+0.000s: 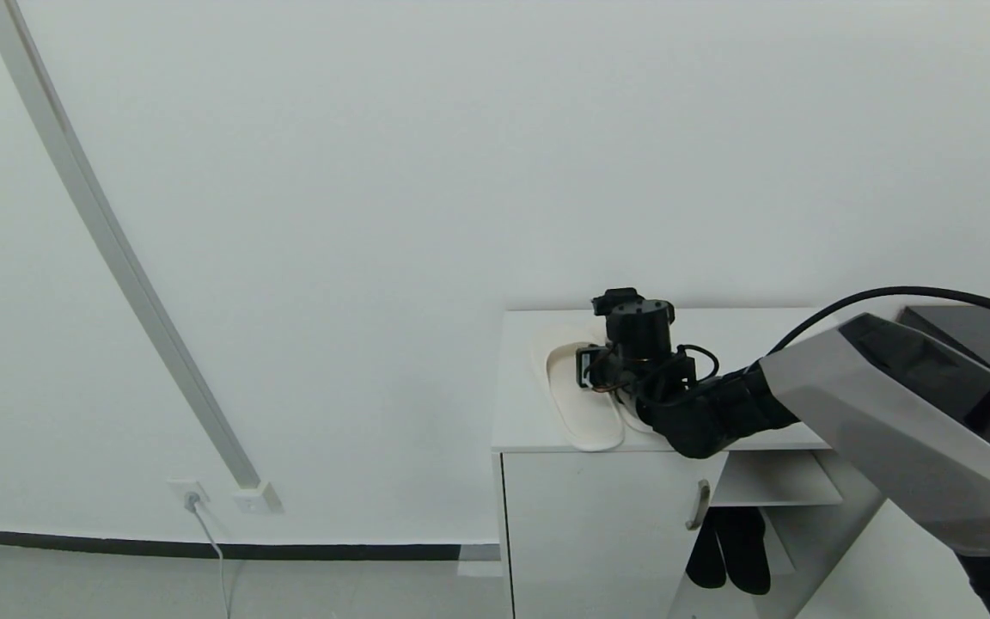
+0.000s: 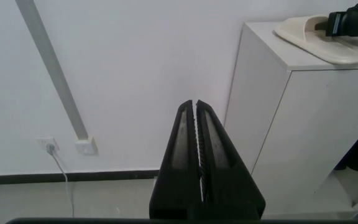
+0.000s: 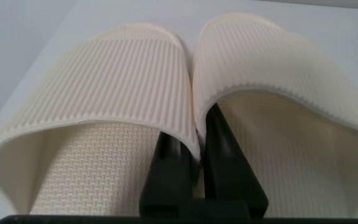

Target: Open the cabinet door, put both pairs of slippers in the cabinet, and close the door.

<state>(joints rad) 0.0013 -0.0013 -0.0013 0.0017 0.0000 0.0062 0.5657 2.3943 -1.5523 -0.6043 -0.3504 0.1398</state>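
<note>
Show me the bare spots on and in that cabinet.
On the cabinet top, a narrow strip lies bare between its left edge and the cream slippers; a wider stretch runs right of them along the wall. The inner shelf is bare. Crowded: the right hand at the slippers, black slippers below.

Bright, soft, even light washes the white wall (image 1: 392, 172) and the cabinet (image 1: 598, 533). Its open side lies in mild shade. The wall strip (image 1: 117, 249) looks bowed in the head view, straight in the left wrist view.
</note>
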